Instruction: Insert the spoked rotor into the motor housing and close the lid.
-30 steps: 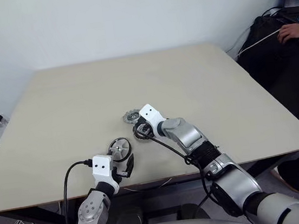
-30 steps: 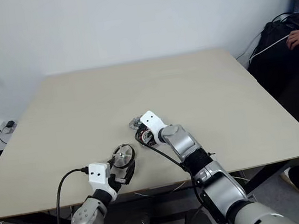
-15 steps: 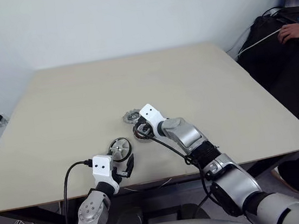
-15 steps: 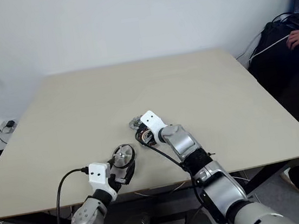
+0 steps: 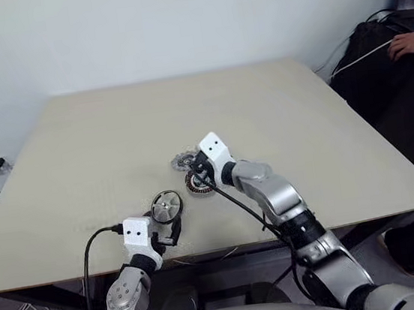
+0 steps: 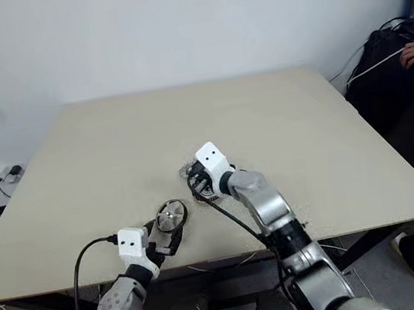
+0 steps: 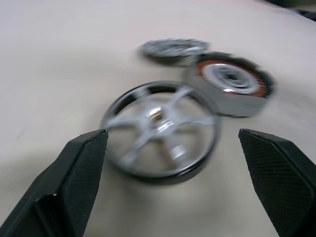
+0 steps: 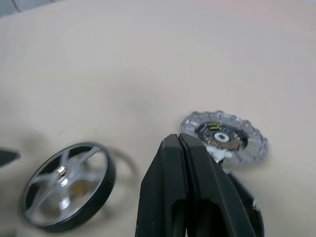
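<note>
The spoked rotor [image 7: 160, 132] lies tilted on the tabletop [image 5: 99, 138] near its front edge. The left pincer [image 5: 165, 230] sits just at its 8 o'clock, fingers [image 7: 74, 173] spread wide, touching nothing. The motor housing [image 7: 229, 81] rests at the rotor's 2 o'clock, just beside it. The lid [image 8: 224, 138] lies at the housing's 11 o'clock, close by. The right pincer [image 8: 183, 148] hangs above the housing, fingers pressed together, empty.
</note>
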Available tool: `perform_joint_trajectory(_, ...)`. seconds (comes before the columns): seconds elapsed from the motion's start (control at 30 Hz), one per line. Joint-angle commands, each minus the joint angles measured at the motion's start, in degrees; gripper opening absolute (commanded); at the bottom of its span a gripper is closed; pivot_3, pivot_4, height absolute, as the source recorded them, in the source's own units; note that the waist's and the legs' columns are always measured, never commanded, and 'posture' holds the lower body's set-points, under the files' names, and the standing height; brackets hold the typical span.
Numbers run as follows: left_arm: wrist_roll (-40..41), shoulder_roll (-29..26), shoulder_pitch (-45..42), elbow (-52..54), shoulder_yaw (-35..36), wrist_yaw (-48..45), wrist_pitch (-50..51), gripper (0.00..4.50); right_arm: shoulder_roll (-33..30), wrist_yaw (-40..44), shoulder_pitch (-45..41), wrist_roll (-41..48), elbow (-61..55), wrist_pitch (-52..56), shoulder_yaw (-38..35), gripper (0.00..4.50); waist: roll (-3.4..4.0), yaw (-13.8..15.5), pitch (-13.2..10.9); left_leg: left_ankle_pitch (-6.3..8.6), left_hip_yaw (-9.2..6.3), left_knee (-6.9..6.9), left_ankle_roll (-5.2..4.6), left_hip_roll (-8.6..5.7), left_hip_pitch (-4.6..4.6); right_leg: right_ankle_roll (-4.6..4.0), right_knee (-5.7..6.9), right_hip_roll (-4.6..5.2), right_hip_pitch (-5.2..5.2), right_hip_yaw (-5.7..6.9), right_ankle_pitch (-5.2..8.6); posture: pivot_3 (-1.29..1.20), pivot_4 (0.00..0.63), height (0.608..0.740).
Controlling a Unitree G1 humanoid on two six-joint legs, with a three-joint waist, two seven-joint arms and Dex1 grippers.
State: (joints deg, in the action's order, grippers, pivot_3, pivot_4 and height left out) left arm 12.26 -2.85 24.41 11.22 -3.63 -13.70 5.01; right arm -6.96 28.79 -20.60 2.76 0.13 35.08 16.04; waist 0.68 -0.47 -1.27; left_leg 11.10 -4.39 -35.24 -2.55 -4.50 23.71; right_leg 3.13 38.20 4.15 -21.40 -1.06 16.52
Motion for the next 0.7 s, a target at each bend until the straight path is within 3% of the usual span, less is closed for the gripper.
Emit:
perform_joint_trajectory(0.03, 5.6, 2.4, 0.1, 2.4, 1.7, 0.2, 2.2, 4.5, -1.6, 0.3, 3.5, 1.2, -7.1, -0.1, -0.7, 0.04, -0.04, 0.0, 0.0, 0.0, 0.0, -0.01, 0.0, 0.0, 0.01, 0.01, 0.01, 0.01, 0.0, 0.01, 0.0, 0.0, 0.0, 0.74)
perform_joint_trajectory(0.33, 10.0, 4.2, -0.6, 2.4, 3.0, 0.7, 6.4, 4.5, -4.2, -1.6, 13.2, 2.7, -15.2, 3.3, -1.4, 0.04, -0.23, -0.1, -0.2, 0.0, -0.04, -0.03, 0.0, 0.01, 0.04, 0.3, -0.01, 0.04, 0.03, 0.02, 0.18, 0.0, 0.0, 0.74)
perform_joint_trajectory(0.7, 13.6, 7.0, -8.1, -0.9, 7.6, 6.4, 14.6, 4.5, -3.9, -4.7, 15.8, 4.0, -17.7, 5.2, -2.5, 0.04, -0.56, 0.0, -0.4, 0.0, -0.05, -0.13, 0.0, 0.01, 0.07, 0.34, -0.03, 0.03, 0.08, 0.08, 0.15, 0.0, 0.0, 0.74)
